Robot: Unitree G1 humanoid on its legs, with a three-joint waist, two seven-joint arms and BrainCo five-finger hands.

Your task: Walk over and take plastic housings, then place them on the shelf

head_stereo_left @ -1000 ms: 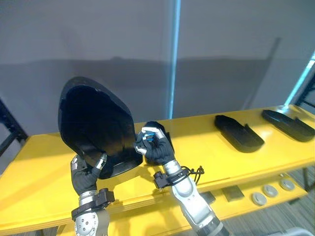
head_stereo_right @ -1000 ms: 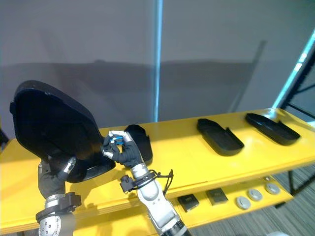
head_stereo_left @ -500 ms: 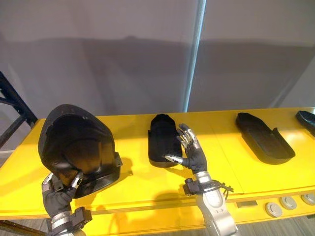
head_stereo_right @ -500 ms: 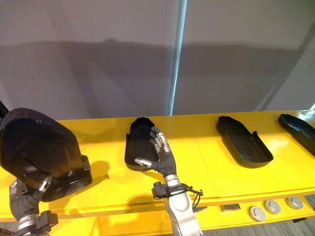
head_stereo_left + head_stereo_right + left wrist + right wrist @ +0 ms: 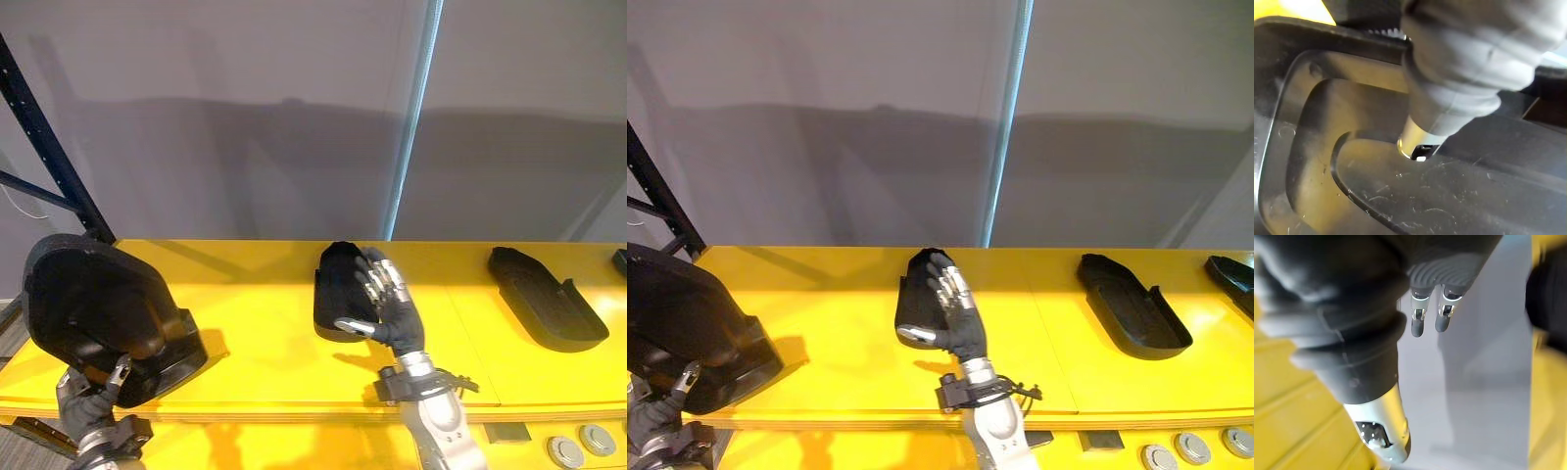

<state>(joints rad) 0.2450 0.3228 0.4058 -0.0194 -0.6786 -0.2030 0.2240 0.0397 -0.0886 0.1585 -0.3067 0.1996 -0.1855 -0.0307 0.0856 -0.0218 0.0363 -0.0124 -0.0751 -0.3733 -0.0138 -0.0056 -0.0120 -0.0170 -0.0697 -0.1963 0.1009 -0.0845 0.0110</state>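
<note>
A large black plastic housing [image 5: 98, 313] stands tilted at the left end of the yellow shelf [image 5: 255, 323]. My left hand [image 5: 93, 392] grips its lower rim from below, with the fingers curled on it. The left wrist view looks into the housing's hollow inside [image 5: 1400, 196]. A smaller black housing [image 5: 333, 294] lies on the shelf's middle. My right hand [image 5: 392, 308] is raised just right of it and in front, fingers [image 5: 1420, 318] straight and open, holding nothing. Whether the hand touches the small housing I cannot tell.
Another black housing [image 5: 544, 308] lies on the shelf to the right, and the tip of a further one [image 5: 1234, 279] shows at the far right edge. A dark rack upright [image 5: 54, 147] stands at the left. Round grey parts [image 5: 568, 450] sit on a lower tier.
The camera has shifted. My right hand's fingers, curled at the small housing a second ago, have opened and the housing lies on the shelf. The large housing has come down to the shelf's left.
</note>
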